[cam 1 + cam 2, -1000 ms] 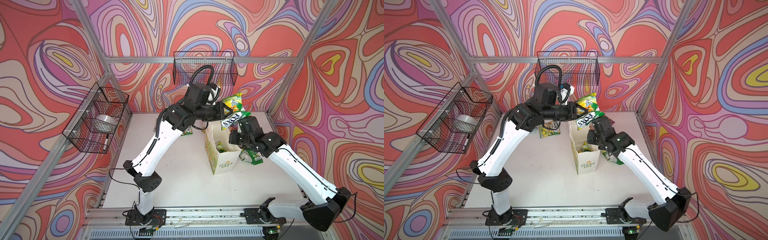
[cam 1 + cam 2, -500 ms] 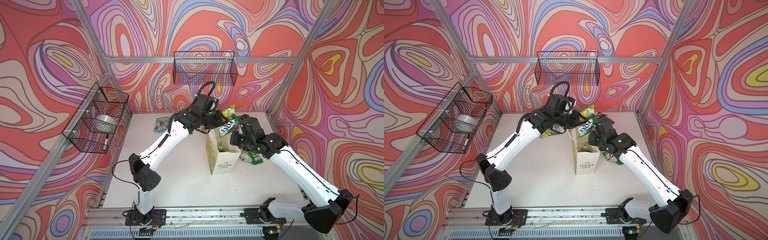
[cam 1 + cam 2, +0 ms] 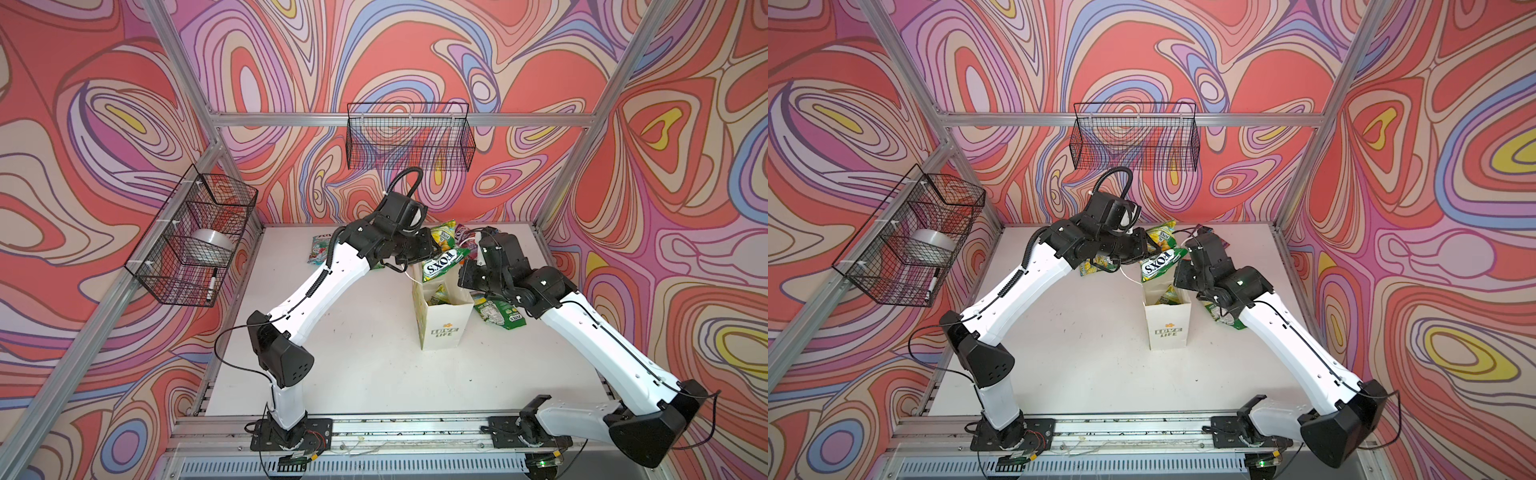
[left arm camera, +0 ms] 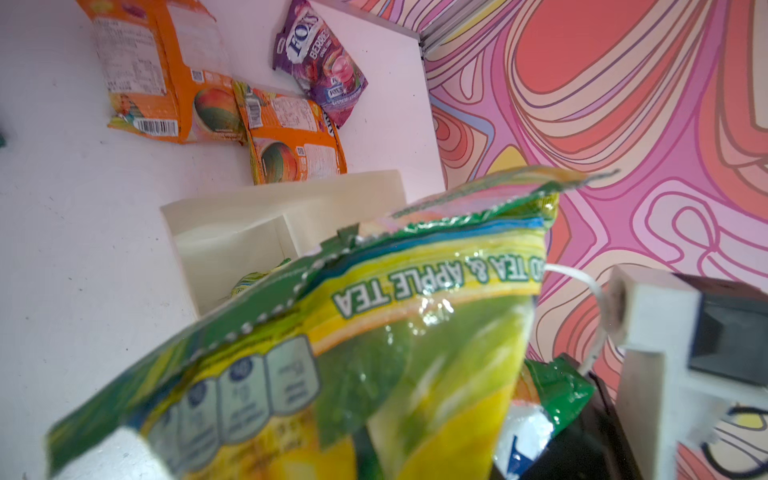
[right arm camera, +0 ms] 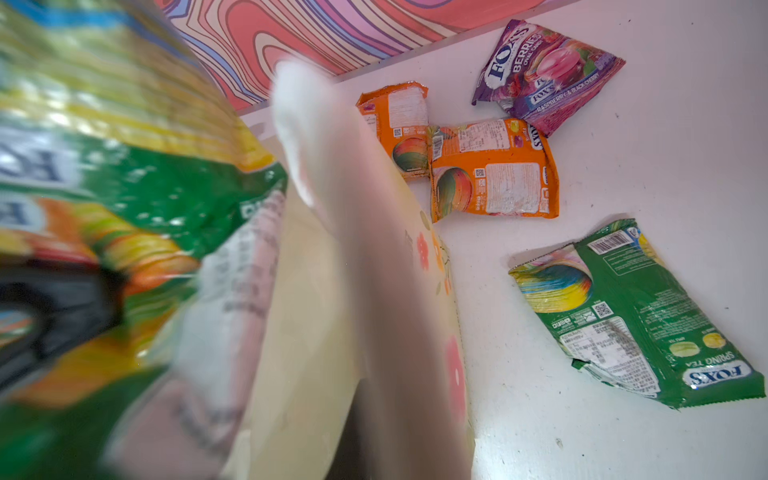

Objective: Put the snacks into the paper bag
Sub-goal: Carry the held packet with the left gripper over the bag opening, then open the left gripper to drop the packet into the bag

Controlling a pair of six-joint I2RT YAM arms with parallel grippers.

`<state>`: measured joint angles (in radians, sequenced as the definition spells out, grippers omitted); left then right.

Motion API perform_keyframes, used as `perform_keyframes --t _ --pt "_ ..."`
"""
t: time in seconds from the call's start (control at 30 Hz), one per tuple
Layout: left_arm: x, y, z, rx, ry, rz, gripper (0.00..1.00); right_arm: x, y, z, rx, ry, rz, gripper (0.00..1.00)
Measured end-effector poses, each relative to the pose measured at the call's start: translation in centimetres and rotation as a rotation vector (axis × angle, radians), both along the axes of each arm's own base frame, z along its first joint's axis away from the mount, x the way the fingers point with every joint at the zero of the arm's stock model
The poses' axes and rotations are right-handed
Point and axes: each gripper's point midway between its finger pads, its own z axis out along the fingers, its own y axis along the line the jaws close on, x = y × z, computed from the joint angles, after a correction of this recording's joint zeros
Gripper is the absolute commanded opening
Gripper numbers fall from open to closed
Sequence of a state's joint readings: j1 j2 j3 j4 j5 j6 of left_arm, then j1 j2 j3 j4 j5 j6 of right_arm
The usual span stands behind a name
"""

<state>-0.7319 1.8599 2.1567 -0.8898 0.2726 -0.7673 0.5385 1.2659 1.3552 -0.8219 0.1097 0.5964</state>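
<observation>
Both top views show the left gripper [image 3: 430,255] over the open mouth of the paper bag [image 3: 444,328], its jaws clamped on one end of a green-and-yellow FOX'S pouch [image 3: 441,266] that hangs tilted just above the rim. The bag stands upright on the white surface [image 3: 353,353] with a yellow-green pouch [image 3: 439,296] inside. At the bag's far right corner the right gripper [image 3: 479,249] has its jaws closed, a white cord handle [image 4: 582,278] running up to them. A green pouch [image 5: 636,316] lies beside the bag; two orange pouches [image 4: 166,79] and a purple pouch [image 4: 320,62] lie behind it.
</observation>
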Motion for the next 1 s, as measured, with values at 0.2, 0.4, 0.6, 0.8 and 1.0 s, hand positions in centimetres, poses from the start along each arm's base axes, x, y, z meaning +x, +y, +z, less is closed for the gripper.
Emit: perform_keyframes --t 0.2,0.4,0.6,0.8,1.0 --pt "-1.5 -1.1 3.5 0.066 -0.13 -0.04 0.31 0.0 0.1 -0.1 0.0 0.004 0.003 0.0" --pt "-1.1 -1.3 1.2 0.105 -0.095 -0.026 0.32 0.0 0.1 -0.1 0.0 0.004 0.003 0.0" --pt "-0.4 -1.6 -1.2 0.123 -0.024 0.014 0.32 -0.1 0.0 -0.3 -0.005 0.01 0.001 0.0" --pt "0.1 -1.4 -2.3 0.161 -0.006 0.037 0.32 -0.1 0.0 -0.2 -0.004 0.009 0.001 0.0" --pt "0.2 -0.6 -3.5 0.218 0.01 0.06 0.33 -0.1 0.0 -0.2 -0.004 0.009 0.001 0.0"
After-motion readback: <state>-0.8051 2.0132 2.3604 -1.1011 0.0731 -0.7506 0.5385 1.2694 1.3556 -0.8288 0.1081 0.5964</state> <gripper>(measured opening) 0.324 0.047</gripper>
